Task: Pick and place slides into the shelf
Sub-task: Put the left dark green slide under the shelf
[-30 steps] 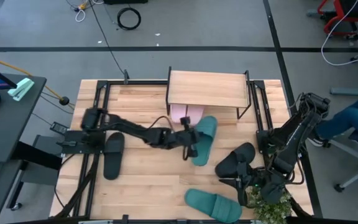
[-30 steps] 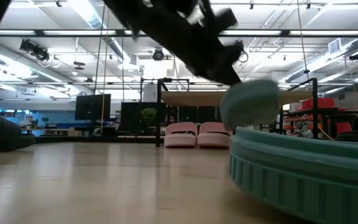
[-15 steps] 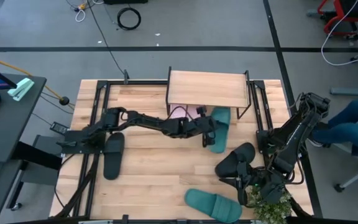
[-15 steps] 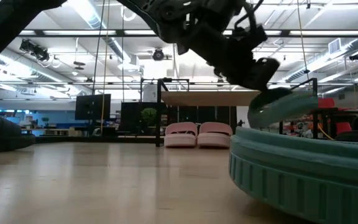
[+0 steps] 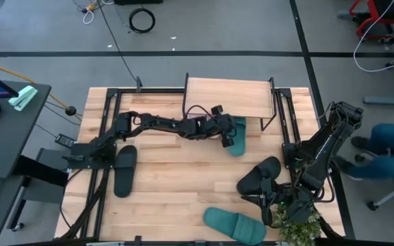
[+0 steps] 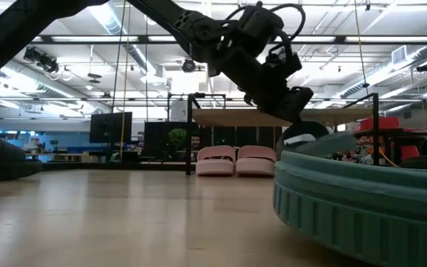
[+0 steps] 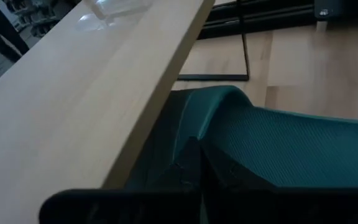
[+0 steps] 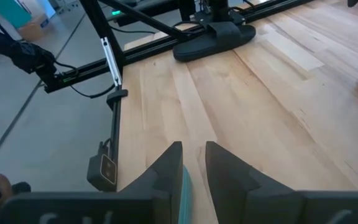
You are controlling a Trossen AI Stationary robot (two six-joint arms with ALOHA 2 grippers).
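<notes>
The wooden desk (image 5: 163,184) fills the middle of the room, and at its far edge stands the shelf (image 5: 230,98), a light plank top on a thin black frame. The left arm stretches across the desk toward it, and the left gripper (image 5: 228,134) sits right at the shelf's front edge, its fingers clamped shut on a teal slide (image 5: 237,135). That slide is partly tucked under the plank, with its rear half sticking out toward the near side of the desk. In the low view it hangs tilted just in front of the shelf opening, beside the two pale pink slides (image 6: 236,160) that sit side by side under the plank.

The right arm waits at the desk's right near corner, the right gripper (image 8: 192,163) pointing back across the boards with its fingers a narrow gap apart; I cannot tell whether they hold anything.

A second teal slide (image 5: 234,224) lies near the front edge. One black slide (image 5: 124,170) lies on the left side of the desk, another black slide (image 5: 258,176) beside the right arm.
</notes>
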